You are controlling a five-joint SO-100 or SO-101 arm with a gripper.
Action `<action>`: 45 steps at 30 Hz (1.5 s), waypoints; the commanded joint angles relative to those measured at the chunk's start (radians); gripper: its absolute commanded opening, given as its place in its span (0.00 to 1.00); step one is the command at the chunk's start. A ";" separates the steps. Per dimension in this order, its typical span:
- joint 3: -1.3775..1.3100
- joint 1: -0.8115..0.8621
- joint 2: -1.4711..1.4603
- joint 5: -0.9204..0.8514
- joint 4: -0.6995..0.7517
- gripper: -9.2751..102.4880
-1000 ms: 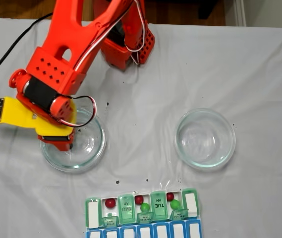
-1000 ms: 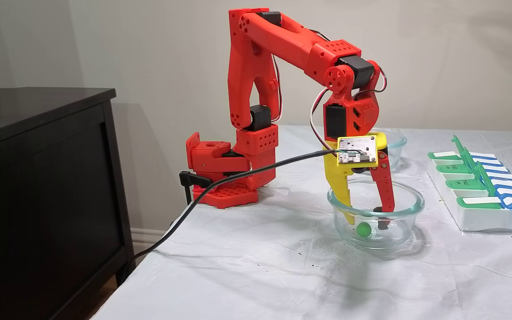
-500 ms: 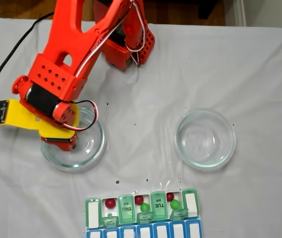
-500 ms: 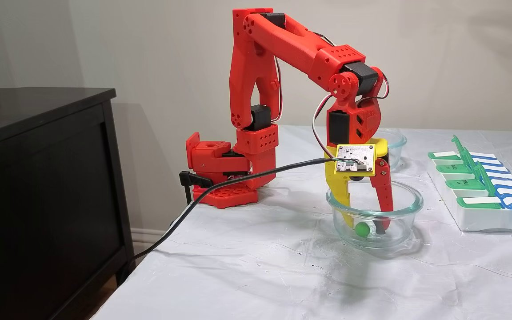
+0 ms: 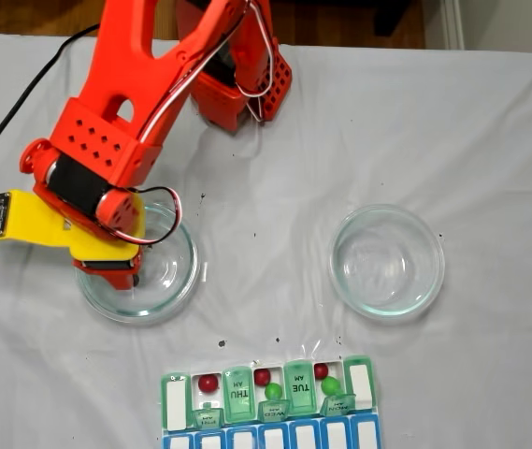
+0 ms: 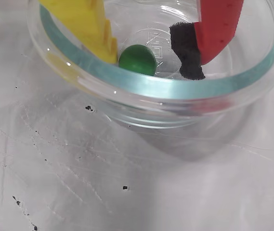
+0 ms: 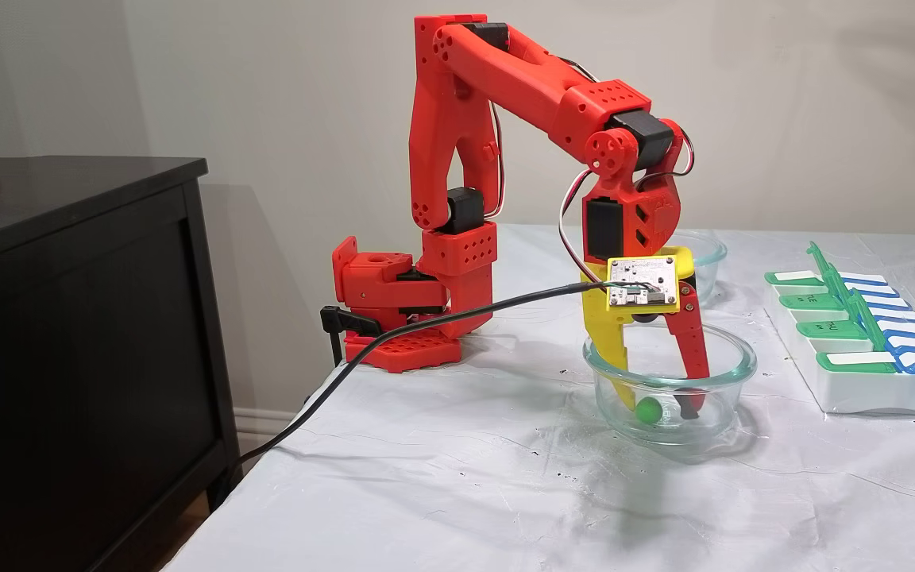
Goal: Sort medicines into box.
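The white-covered desk [image 5: 490, 122] carries the red arm [image 7: 505, 79], a pill box [image 5: 270, 400] at the near edge of the overhead fixed view, and two glass dishes. The arm reaches into the left dish [image 5: 177, 281], where the hand [image 6: 153, 55] stands narrowly open around the last green pill [image 6: 137, 59]; the pill touches the yellow finger, apart from the padded red one. Five pills already lie in the box. This looks like the pinch step: closing should come next, then a lift. Since a second ago the hand has sunk slightly and drawn nearer the pill.
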 commanded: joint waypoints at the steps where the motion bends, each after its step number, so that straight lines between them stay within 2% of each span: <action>1: -0.057 0.026 0.012 -0.015 -0.002 0.29; 24: -0.081 0.043 -0.031 -0.086 -0.006 0.23; 29: -0.078 0.044 -0.034 -0.087 -0.008 0.14; 34: -0.057 0.040 -0.009 -0.083 -0.023 0.11; 40: 0.049 -0.017 0.163 -0.061 -0.087 0.08; 45: 0.057 -0.117 0.365 -0.021 -0.048 0.08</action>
